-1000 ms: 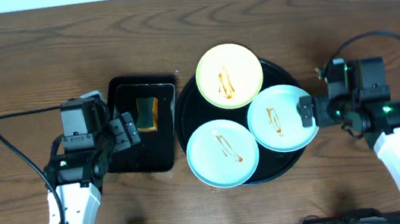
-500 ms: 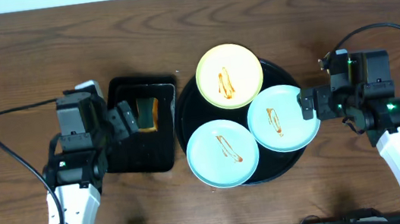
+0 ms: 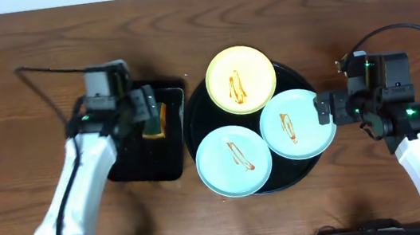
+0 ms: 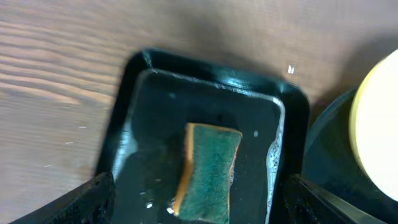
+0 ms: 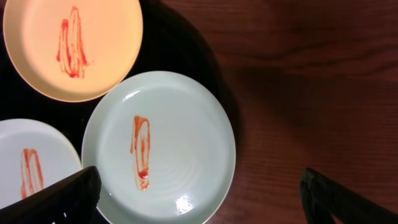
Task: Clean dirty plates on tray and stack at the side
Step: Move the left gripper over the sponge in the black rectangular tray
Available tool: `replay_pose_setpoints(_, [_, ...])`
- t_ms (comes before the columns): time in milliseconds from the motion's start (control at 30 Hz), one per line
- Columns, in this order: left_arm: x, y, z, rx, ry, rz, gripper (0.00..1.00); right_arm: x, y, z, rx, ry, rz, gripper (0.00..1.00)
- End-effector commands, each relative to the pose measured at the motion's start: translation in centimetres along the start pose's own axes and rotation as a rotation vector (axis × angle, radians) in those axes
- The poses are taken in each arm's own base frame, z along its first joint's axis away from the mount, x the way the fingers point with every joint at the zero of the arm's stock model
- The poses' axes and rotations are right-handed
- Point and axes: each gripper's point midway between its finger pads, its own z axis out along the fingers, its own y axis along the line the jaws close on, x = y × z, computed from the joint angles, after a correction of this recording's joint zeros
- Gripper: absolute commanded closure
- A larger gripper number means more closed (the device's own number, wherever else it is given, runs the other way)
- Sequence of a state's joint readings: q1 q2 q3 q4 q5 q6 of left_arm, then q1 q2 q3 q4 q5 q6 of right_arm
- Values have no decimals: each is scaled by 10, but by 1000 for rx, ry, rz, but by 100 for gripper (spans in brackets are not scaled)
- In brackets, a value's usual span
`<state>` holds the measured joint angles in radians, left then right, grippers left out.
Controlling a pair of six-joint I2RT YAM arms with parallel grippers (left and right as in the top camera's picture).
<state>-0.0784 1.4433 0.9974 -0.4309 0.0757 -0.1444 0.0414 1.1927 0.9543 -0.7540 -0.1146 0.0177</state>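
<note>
1. Left pincer (image 4: 199,185): jaws spread wide, gripping nothing; poised above the sponge (image 4: 208,169), with one dark finger (image 4: 93,199) off each side of it. No contact with the sponge.
2. Sponge: green face up, orange edge showing, lying in the wet rectangular tray (image 4: 158,112) on the left half of the desk (image 3: 10,62).
3. Right pincer (image 3: 323,110): jaws likewise wide apart and empty, with no grip on anything. Placed at the right rim of the round tray (image 3: 193,123), just beside the right mint plate (image 5: 180,149).
4. Round tray: about midway between the desk's left and right edges, just beside the rectangular tray.
5. All three plates on the round tray, each streaked with orange-brown sauce:
   - yellow plate (image 3: 240,79) nearest the far edge;
   - right mint plate toward the right edge;
   - other mint plate (image 3: 233,160) nearest the near edge.
6. Plates crowded close together. Right mint plate's rim lapping over the other mint plate, seen from the right wrist. Both mint plates reaching out past the tray's rim.
</note>
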Motion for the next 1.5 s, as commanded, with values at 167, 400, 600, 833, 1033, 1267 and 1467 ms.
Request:
replay_pose_setpoints(167, [24, -5, 50, -16, 117, 37, 23, -7, -3, -6, 10, -26, 16, 1])
replay_pose_setpoints(400, [46, -1, 73, -34, 200, 28, 34, -7, -3, -6, 10, -26, 16, 1])
replay_pose_setpoints(600, [52, -9, 77, -1, 225, 33, 34, -7, -3, -6, 10, -27, 15, 1])
replay_pose_setpoints(833, [58, -5, 79, -17, 234, 36, 35, -7, -3, -6, 10, -26, 16, 1])
replay_pose_setpoints(1033, [63, -6, 79, -18, 245, 40, 40, -7, -3, -6, 10, -27, 15, 1])
replay_pose_setpoints(1267, [63, -9, 80, -13, 238, 47, 44, -7, -3, -6, 10, -26, 16, 1])
replay_pose_setpoints(1467, [66, -8, 81, -14, 244, 47, 45, -7, -3, -6, 10, -26, 16, 1])
